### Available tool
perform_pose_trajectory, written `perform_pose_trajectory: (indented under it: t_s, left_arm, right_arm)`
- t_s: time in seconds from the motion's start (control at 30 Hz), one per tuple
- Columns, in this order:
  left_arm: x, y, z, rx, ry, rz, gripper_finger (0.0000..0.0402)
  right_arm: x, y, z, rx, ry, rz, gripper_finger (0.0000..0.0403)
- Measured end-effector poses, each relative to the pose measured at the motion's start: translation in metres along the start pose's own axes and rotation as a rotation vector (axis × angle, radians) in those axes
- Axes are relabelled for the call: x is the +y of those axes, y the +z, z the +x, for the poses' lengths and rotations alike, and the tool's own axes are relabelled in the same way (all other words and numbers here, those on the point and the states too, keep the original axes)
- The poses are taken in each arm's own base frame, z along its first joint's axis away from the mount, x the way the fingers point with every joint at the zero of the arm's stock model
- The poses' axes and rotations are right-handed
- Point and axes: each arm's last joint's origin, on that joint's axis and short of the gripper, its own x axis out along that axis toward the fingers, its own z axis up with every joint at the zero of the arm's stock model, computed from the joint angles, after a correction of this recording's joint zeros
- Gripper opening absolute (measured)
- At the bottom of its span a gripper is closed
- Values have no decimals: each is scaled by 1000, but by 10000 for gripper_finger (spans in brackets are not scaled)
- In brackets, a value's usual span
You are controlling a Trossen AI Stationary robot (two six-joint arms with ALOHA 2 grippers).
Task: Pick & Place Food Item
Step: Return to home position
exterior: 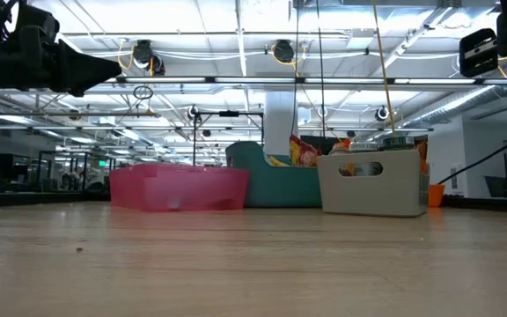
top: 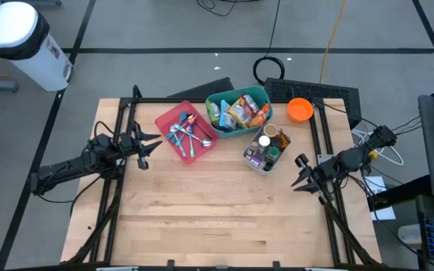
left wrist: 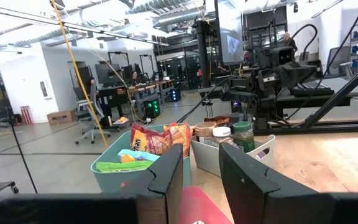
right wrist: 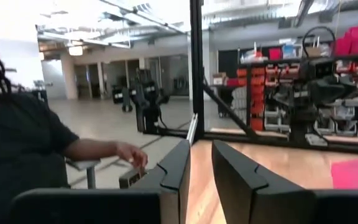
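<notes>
You see the red bin [top: 166, 119] set at an angle near the far edge of the table [top: 202, 214], left of centre. A loose heap of spoons [top: 186, 134], mostly silver, lies flat inside it. Just beside it on the right stands the teal bin [top: 215, 98], packed with bright snack packets [top: 241, 111]. Against that bin's near right corner sits the pale grey bin [top: 252, 159], holding upright jars [top: 265, 141].

red bin [exterior: 179, 188], teal bin [exterior: 271, 187] and pale caddy [exterior: 374, 187] side by side far across the wooden table [exterior: 253, 264]
</notes>
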Motion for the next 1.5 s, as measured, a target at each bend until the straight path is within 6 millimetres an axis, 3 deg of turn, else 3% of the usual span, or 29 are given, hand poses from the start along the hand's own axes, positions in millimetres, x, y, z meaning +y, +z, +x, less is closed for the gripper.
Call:
perform_pose_trajectory:
  t_s: [0.37,1.03,1.5]
  left_arm:
    - [0,0,0,0,0,0,108]
    - [0,0,0,0,0,0,108]
    - [0,0,0,1,0,0,108]
  right_arm:
    - [-1,-16,-1,163,-6,-17,59]
    - [-1,-16,-1,162,-3,-65,59]
    - [-1,-14,-1,146,-9,54,59]
